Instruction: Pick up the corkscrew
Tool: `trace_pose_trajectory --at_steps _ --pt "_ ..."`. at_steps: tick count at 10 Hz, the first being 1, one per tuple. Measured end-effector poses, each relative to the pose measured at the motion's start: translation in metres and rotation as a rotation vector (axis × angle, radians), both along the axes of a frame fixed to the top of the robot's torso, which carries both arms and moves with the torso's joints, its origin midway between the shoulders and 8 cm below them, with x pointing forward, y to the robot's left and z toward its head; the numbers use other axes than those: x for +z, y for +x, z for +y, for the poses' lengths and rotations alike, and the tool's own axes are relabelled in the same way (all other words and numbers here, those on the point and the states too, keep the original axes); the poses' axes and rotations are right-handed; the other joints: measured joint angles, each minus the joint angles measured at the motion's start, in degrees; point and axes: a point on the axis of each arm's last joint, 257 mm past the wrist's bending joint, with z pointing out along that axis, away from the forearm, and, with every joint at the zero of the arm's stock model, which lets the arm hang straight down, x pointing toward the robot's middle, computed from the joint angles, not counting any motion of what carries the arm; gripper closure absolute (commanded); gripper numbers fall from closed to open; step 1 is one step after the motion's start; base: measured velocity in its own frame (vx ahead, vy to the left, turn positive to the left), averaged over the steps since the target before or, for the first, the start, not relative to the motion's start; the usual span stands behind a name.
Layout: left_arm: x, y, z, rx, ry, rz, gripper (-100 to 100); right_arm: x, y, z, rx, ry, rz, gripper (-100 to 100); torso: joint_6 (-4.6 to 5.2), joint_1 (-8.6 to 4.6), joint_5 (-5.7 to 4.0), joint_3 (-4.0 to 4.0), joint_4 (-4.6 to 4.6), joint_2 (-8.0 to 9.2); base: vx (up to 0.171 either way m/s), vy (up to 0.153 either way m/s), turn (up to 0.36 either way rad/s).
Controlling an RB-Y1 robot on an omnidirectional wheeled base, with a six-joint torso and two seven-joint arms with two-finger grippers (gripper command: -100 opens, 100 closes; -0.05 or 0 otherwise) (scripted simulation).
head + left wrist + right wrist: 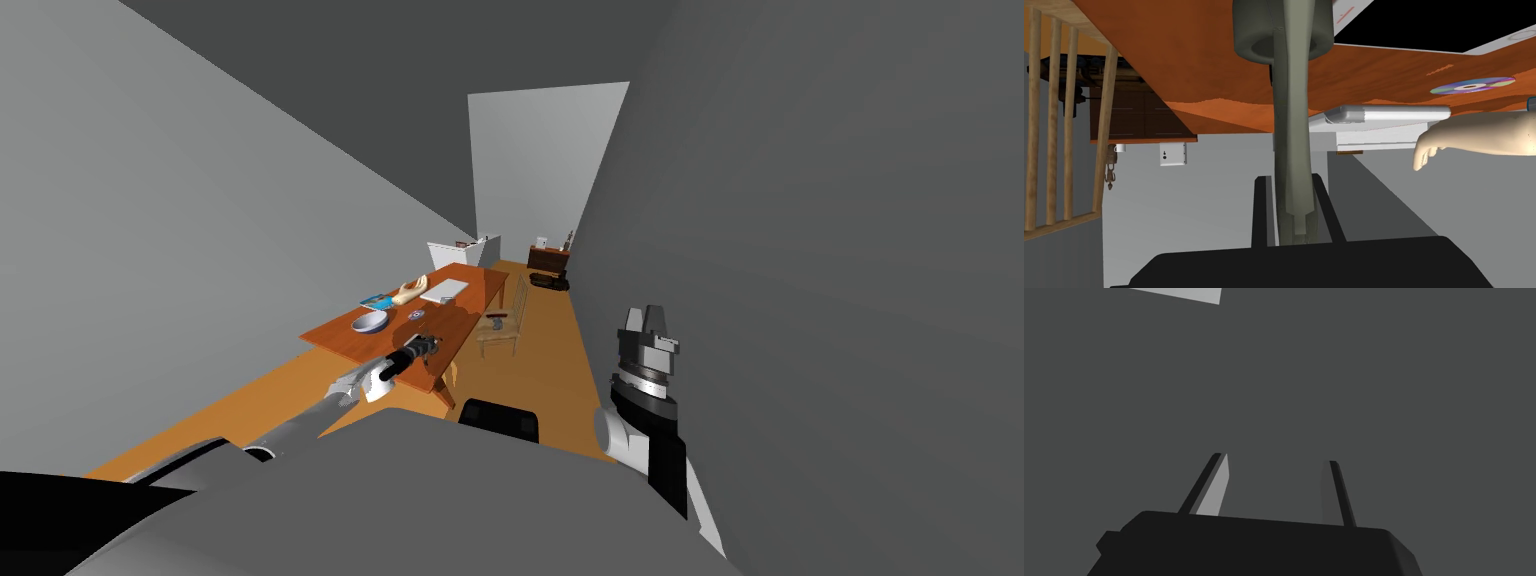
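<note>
The left tool (pixel 428 345) reaches out over the near end of the orange-brown surface (pixel 345 342) and is clamped narrow on the corkscrew (pixel 1291 125), a long grey-green piece with a thick ring at its far end. Both dark fingers (pixel 1260 210) press its sides. The corkscrew sits in that grip just right of the pale bowl (pixel 370 321), though it is hard to judge from here whether it hangs clear of the wood or touches it. Farther along the surface lie a shiny disc (pixel 1471 86), a beige model hand (pixel 1474 140) and a flat white slab (pixel 1389 114). A wooden chair (pixel 500 325) stands at the right side of the surface. The right tool (pixel 648 318) is raised well off to the right beside the grey wall, its fingers standing wide apart.
</note>
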Motion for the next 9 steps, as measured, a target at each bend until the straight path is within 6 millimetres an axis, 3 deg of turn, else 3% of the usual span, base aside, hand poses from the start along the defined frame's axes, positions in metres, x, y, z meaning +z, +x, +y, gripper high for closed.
trace_pose_trajectory --at_steps 5,9 --pt "0.007 -0.019 -0.004 0.007 0.003 -0.004 100 0.000 0.000 0.000 0.000 0.000 0.000 0 0.07 -0.06 -0.02 0.03 0.05 0.01 0.028 0.008 -0.013" --pt "0.016 -0.046 0.000 0.026 0.017 -0.003 100 0.000 0.000 0.000 0.000 0.000 0.000 0 0.01 -0.05 -0.05 0.01 0.02 -0.01 0.035 0.010 -0.012"
